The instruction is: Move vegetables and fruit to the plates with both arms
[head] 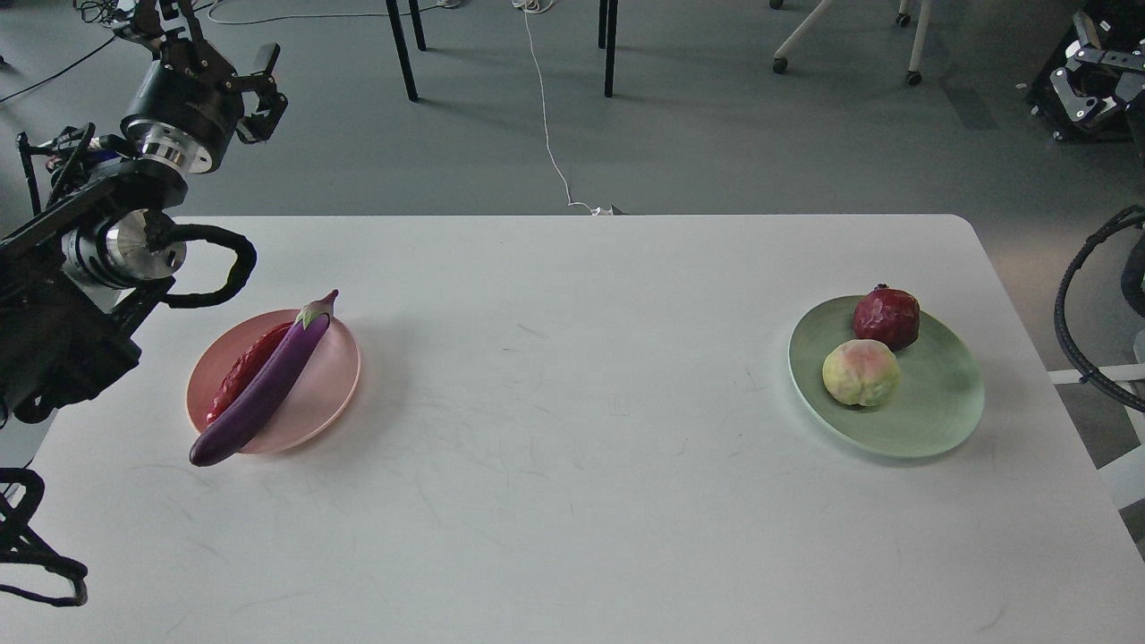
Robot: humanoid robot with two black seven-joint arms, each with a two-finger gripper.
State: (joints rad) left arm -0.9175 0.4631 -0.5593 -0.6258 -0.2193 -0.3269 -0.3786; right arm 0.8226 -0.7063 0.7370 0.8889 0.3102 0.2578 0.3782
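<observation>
Left gripper (255, 89) hangs high at the far left, claws apparently spread, holding nothing. Below and near of it, eggplant (264, 385) lies diagonally across the pink plate (335, 380) beside the chili (246, 371). Pomegranate (886, 317) and peach (860, 373) sit on the green plate (939, 402); right claw unseen.

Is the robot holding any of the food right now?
No. The left gripper is raised off the table, open and empty. The eggplant and chili lie on the pink plate. The right gripper is out of view.
</observation>
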